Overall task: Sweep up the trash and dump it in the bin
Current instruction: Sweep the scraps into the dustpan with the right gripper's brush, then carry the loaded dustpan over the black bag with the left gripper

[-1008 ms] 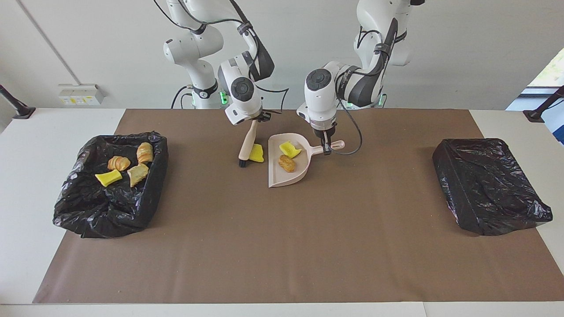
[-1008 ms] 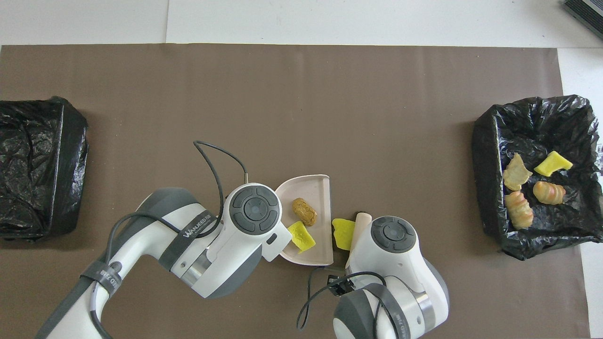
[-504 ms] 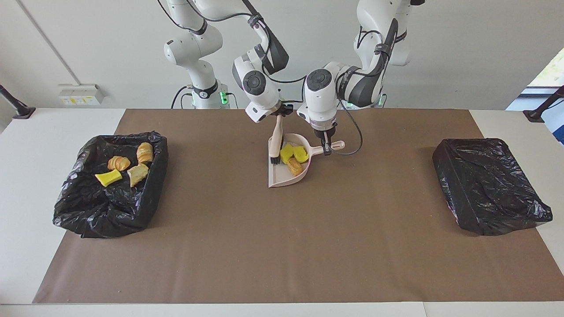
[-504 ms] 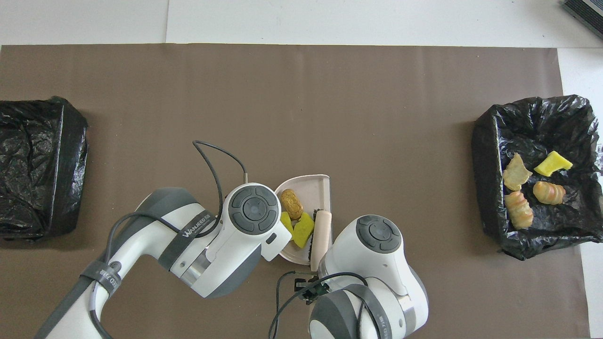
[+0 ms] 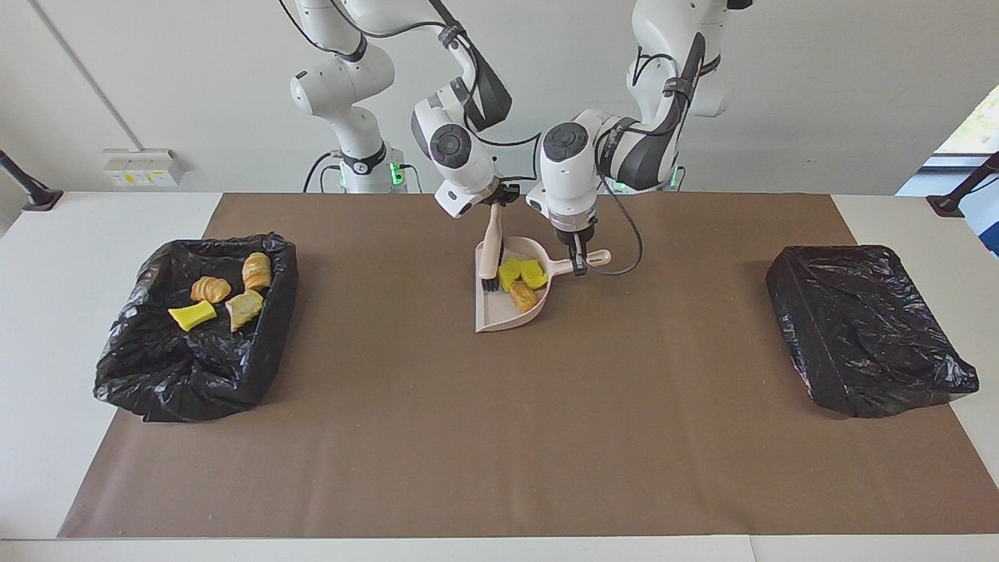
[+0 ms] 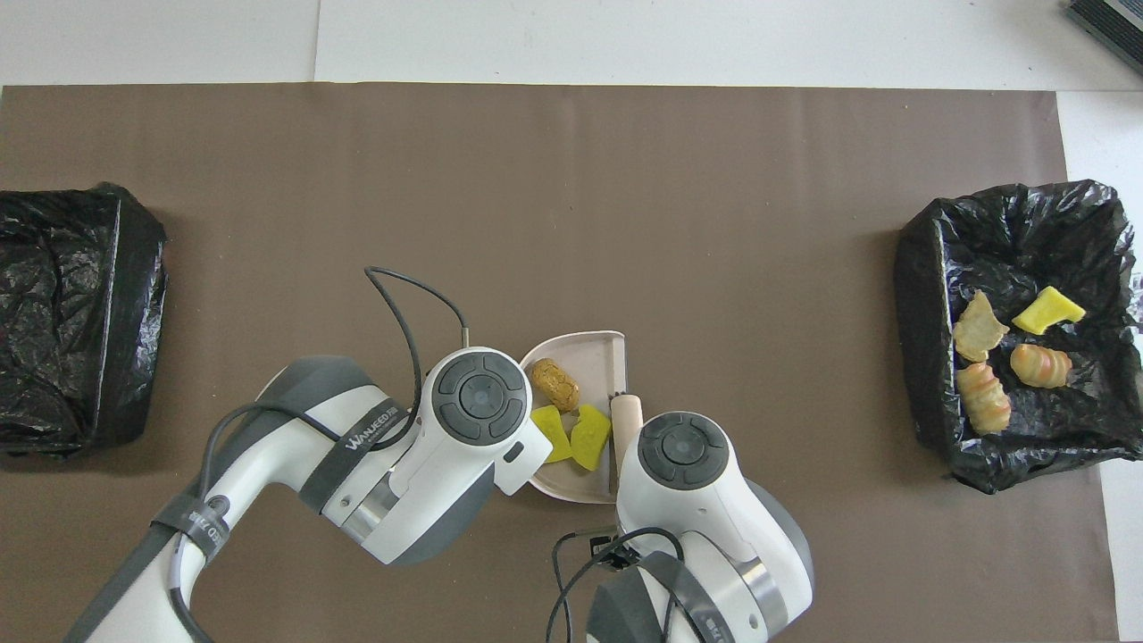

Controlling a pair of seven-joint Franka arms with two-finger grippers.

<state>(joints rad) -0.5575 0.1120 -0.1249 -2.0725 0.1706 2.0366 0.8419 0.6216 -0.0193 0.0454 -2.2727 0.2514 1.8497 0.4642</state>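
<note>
Now, trash in the pan!
Two yellow spongy chunks (image 5: 521,271) and a brown lump (image 5: 523,297) fill the dustpan (image 5: 499,316); left gripper (image 5: 578,264) clamps its handle, right gripper (image 5: 495,204) grips the brush (image 5: 490,257).

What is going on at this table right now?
The right claw holds a brush at the mouth of the dustpan, whose handle the left claw grips. Three trash pieces lie in the pan. Four more are already in the bin at the right arm's end.
</note>
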